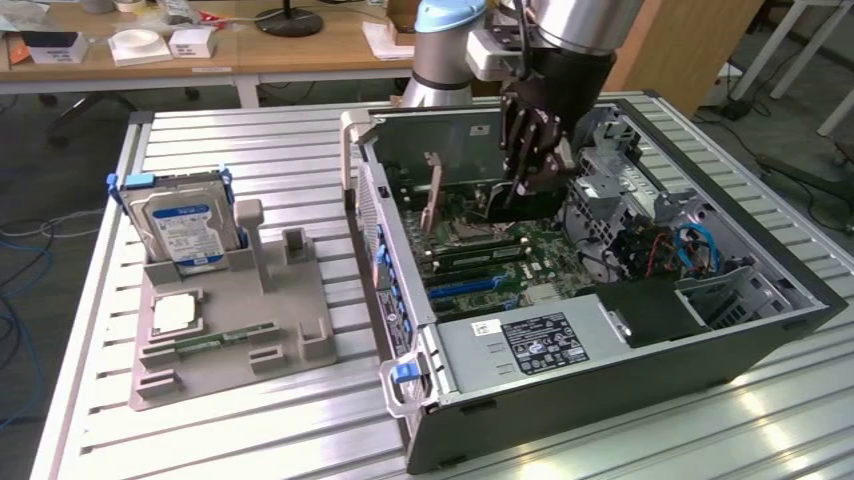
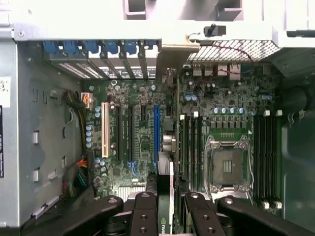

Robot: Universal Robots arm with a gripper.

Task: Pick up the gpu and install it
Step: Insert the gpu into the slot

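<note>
- Gripper, fingers clamped on the gpu, inside the open computer case.
- Gpu held on edge over the motherboard, near the long blue slot.
- Hard drive upright in the grey holder, near the table edge at the exterior view's left.

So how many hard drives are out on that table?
1. The blue-labelled hard drive stands upright at the back of the grey holder, to the exterior view's left of the open computer case. More could be hidden inside the case's bays.
</note>
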